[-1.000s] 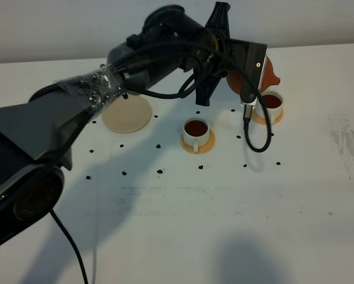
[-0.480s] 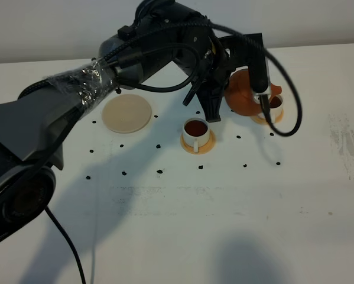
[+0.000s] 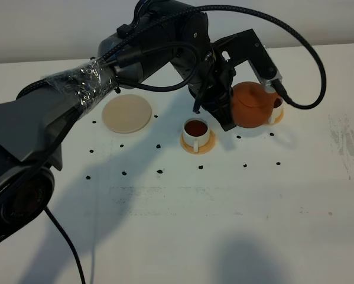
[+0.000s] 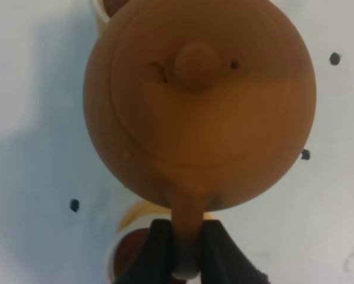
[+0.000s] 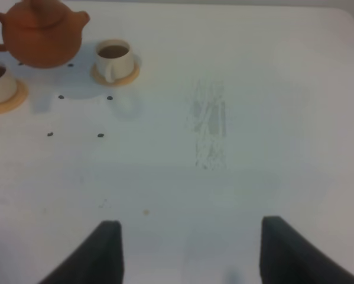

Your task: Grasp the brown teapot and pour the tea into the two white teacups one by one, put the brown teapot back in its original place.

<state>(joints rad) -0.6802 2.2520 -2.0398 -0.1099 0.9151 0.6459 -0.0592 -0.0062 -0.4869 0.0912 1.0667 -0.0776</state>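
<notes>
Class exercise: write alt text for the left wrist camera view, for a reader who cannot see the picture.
Seen from above, a round brown clay teapot with a knobbed lid fills the view, its loop handle pinched in the left end effector. Parts of two tea-filled white cups peek from behind it, over a white table with small black dots.

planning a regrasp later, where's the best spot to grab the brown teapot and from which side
Grip the brown teapot by its loop handle, coming in from the side opposite the spout. The body is round, smooth and wide, the lid knob small, so the narrow handle is what slim jaws can close around. The left gripper is shut on it exactly there.
</notes>
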